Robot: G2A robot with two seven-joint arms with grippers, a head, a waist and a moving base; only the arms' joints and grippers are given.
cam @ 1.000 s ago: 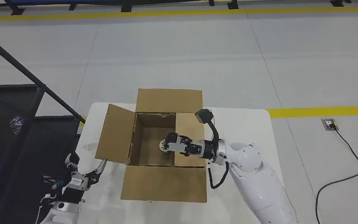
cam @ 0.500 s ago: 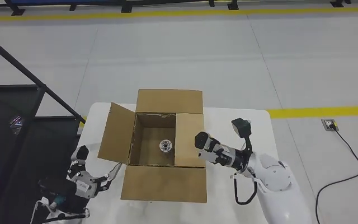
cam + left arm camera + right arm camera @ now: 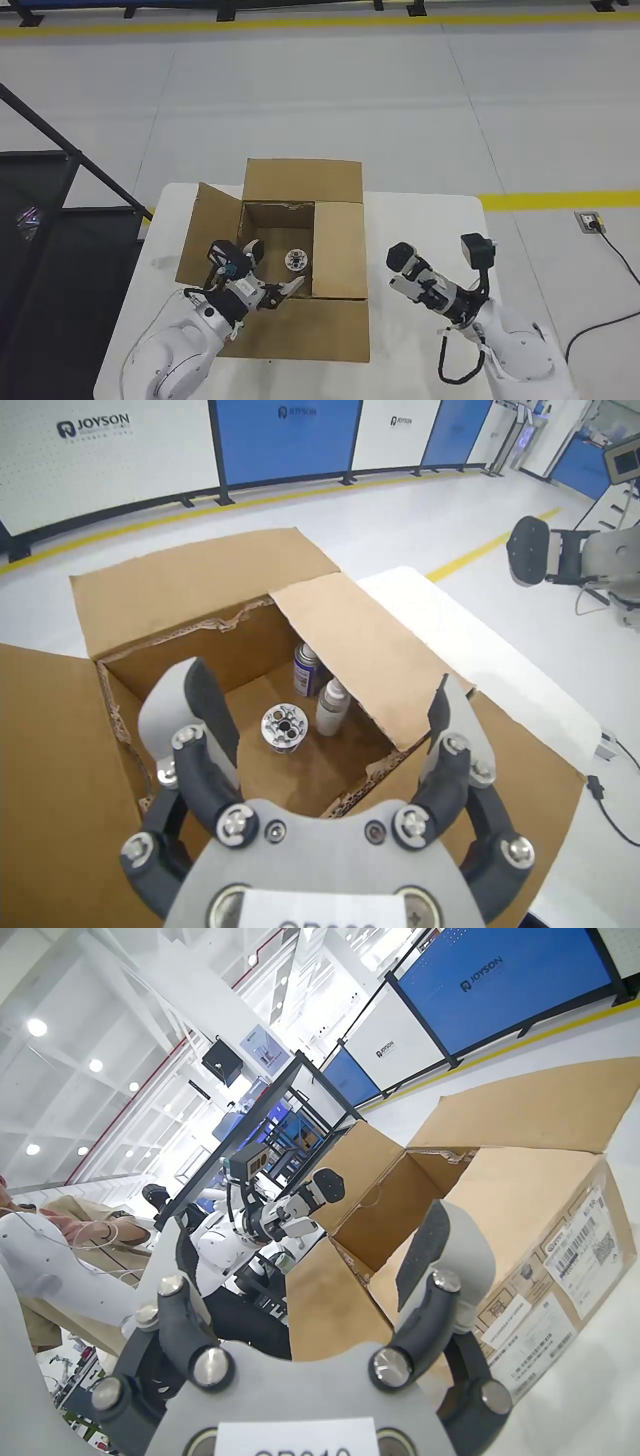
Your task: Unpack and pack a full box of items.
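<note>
An open cardboard box [image 3: 300,180] stands on the white table [image 3: 430,215] with its flaps spread. On its floor sit a metal spool [image 3: 295,260] [image 3: 284,727], a clear spray bottle [image 3: 331,712] and a blue can [image 3: 306,670] tucked under the right flap [image 3: 360,640]. My left gripper [image 3: 272,270] [image 3: 320,680] hangs open over the box's near left edge, above the spool and holding nothing. My right gripper [image 3: 398,258] [image 3: 305,1238] is open and empty over the table just right of the box [image 3: 500,1208], pointing at its labelled side.
A dark rack [image 3: 40,230] stands just past the table's left edge. Bare table surface [image 3: 440,240] lies to the right of the box. The near flap [image 3: 295,330] covers part of the table in front of the box. The left arm's gripper [image 3: 325,1188] shows beyond the box in the right wrist view.
My right gripper has pulled out of the box to the right, leaving the spool on its floor. My left gripper has come from the table's near left corner to the box opening.
</note>
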